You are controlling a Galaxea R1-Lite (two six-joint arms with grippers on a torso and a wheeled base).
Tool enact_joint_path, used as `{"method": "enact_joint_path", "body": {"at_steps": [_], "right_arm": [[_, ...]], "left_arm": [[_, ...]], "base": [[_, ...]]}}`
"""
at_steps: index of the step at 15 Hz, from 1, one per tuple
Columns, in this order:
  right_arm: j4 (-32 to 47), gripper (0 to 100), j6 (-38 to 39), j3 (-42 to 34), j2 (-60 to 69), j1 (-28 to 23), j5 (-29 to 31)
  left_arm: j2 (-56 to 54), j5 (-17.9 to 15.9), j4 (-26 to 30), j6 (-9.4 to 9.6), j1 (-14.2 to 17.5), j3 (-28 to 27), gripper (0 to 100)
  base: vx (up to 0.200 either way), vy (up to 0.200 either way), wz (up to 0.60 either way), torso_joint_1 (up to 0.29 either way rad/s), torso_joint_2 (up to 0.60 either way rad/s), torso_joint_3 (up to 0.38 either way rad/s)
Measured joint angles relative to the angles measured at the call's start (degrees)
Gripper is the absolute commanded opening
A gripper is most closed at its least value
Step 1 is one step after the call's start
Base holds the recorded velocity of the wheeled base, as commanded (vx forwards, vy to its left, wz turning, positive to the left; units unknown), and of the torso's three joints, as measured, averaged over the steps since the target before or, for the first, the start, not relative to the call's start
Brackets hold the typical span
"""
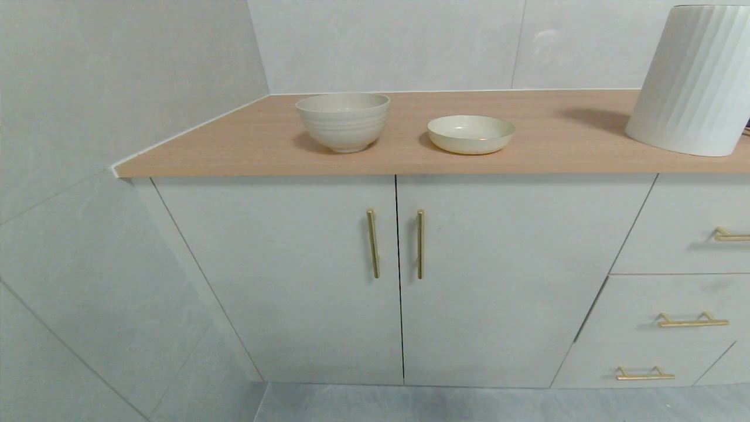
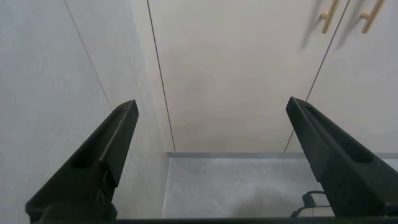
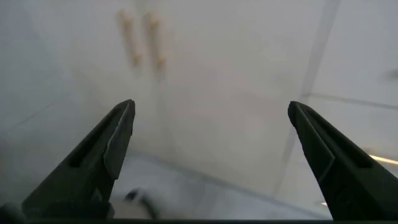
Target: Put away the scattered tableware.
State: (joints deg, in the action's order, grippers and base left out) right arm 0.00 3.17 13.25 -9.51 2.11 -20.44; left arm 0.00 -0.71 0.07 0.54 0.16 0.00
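Wood-grain matt countertop (image 1: pixel 556 135), ridged glazed bowl (image 1: pixel 343 122), glossy shallow dish (image 1: pixel 470 133), brushed brass handles (image 1: pixel 373 243)

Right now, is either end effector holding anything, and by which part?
Nothing is held. The left end effector and right end effector are both open and empty; the ribbed beige deep bowl and shallow cream dish sit on the wooden countertop.

1. The ribbed white container (image 1: pixel 691 82), at three o'clock from the shallow dish (image 1: pixel 470 133), is cut off at its top and far side.
2. The top drawer handle (image 1: pixel 731 235), at six o'clock below it, runs out of frame.
3. In the right wrist view, the door handles (image 3: pixel 142 40) are blurred streaks.
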Motion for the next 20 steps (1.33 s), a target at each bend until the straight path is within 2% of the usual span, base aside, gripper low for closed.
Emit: {"method": "enact_joint_path", "body": {"at_steps": [4, 7, 9, 12, 16, 20], "right_arm": [[-0.16, 100, 0.28, 3.36, -13.49, 1.68, -13.00], [-1.11, 100, 0.85, 8.48, -27.61, 8.44, -16.18], [-5.14, 100, 1.62, 11.93, -38.42, 14.81, -16.45], [-16.73, 100, 2.63, 15.77, -54.13, 21.67, -15.68], [-31.48, 100, 4.18, 20.65, -72.68, 26.86, -12.57], [-35.88, 100, 5.01, 32.11, -87.21, 29.56, -8.29]], "left_arm": [[0.00, -0.02, 0.04, 0.00, 0.00, 0.00, 100], [0.00, -0.02, 0.02, 0.00, 0.00, 0.00, 100], [0.00, -0.02, 0.02, 0.00, 0.00, 0.00, 100], [0.00, -0.05, 0.02, 0.00, 0.00, 0.00, 100], [0.00, 0.00, 0.02, 0.00, 0.00, 0.00, 100], [0.00, 0.00, 0.02, 0.00, 0.00, 0.00, 100]], "base": [[0.000, 0.000, 0.00, 0.000, 0.00, 0.000], [0.000, 0.000, 0.00, 0.000, 0.00, 0.000], [0.000, 0.000, 0.00, 0.000, 0.00, 0.000], [0.000, 0.000, 0.00, 0.000, 0.00, 0.000], [0.000, 0.000, 0.00, 0.000, 0.00, 0.000], [0.000, 0.000, 0.00, 0.000, 0.00, 0.000]]}}
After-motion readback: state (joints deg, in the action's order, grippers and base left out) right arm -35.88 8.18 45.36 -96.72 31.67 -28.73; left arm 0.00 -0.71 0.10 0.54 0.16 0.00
